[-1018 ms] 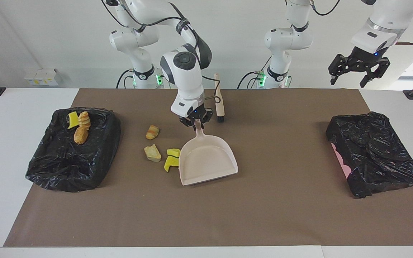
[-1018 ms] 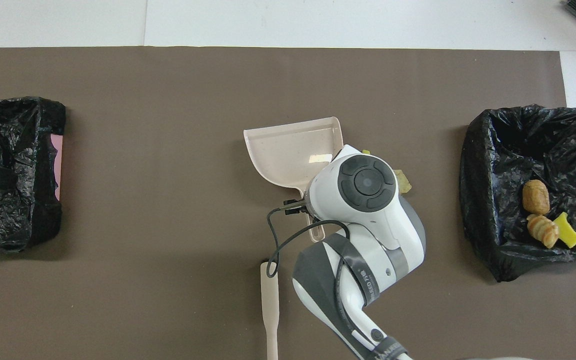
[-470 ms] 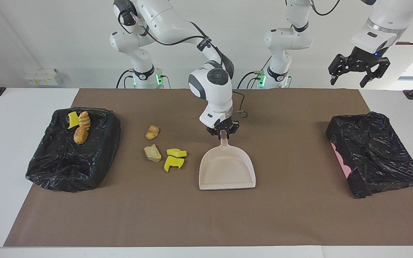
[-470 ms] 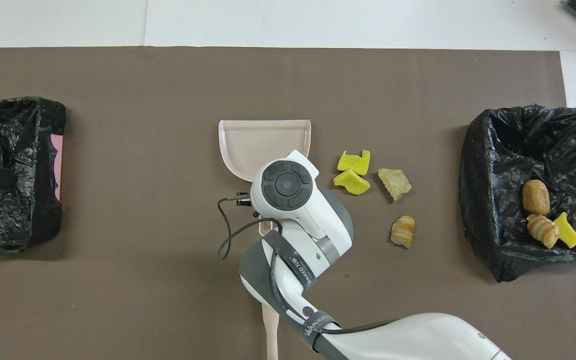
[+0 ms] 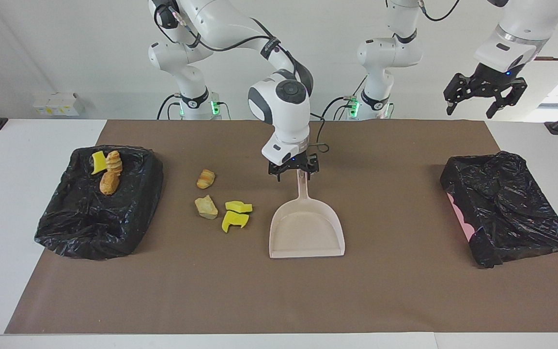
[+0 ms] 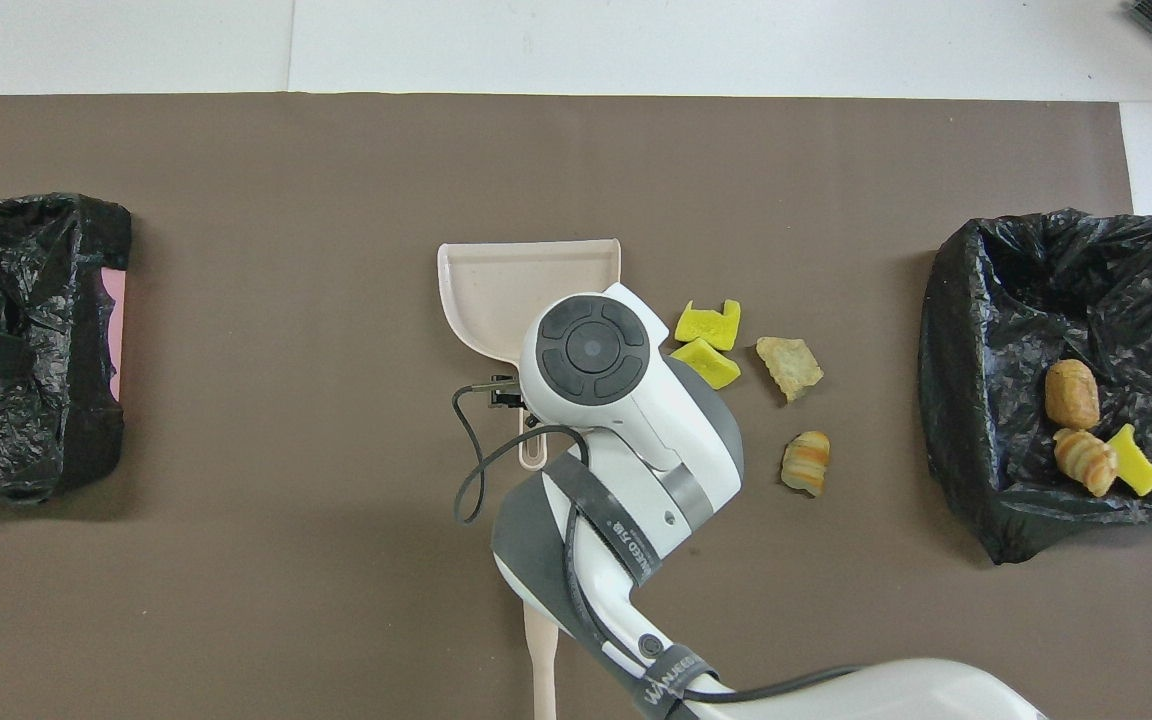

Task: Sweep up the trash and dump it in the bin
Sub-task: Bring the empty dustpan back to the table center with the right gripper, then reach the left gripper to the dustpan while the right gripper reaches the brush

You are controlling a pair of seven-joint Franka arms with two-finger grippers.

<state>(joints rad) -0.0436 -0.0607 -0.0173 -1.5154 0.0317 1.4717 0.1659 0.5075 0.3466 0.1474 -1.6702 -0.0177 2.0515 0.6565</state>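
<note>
The right arm's two-finger gripper (image 5: pixel 293 173) is hanging low over the handle of the beige plastic dustpan (image 5: pixel 306 232), fingers spread and gripping nothing, wrist pointing straight down. The dustpan is lying flat on the brown mat (image 5: pixel 395 291), its long axis running away from the robots, mouth pointing away, with open mat around it. Four loose trash pieces (image 5: pixel 223 208) are sitting beside it toward the right arm's end; three more are resting in the black-lined bin (image 5: pixel 95 218) there. A second black-lined bin (image 5: pixel 506 213) is sitting at the left arm's end. The left gripper (image 5: pixel 483 94) is waiting raised, fingers spread.
</note>
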